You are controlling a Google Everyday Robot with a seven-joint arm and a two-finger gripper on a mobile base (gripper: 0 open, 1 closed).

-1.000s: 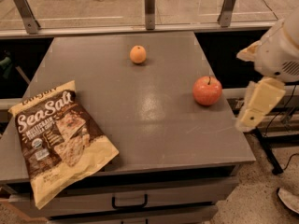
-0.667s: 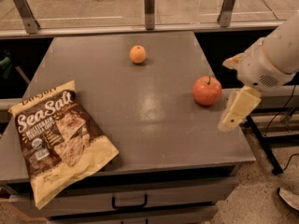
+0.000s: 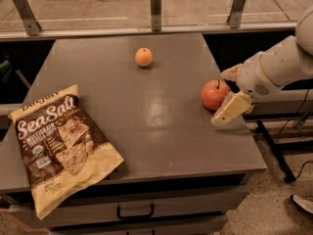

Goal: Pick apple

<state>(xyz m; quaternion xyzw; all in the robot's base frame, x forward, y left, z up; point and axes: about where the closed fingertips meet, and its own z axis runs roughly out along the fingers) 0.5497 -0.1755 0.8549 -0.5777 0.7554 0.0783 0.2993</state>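
Note:
The apple is red-orange with a short dark stem and sits near the right edge of the grey table. My gripper comes in from the right on a white arm. It is open, with one cream finger in front of the apple and the other finger behind it. The apple stands on the table at the mouth of the gap, not lifted.
A smaller plain orange fruit lies at the back middle of the table. A SeaSalt chip bag lies at the front left, hanging over the edge. Metal railing posts stand behind the table. A drawer handle is below the front edge.
My gripper has moved left from beyond the table's right edge up to the apple, so its fingers now flank the fruit. The apple, orange and bag have not moved.

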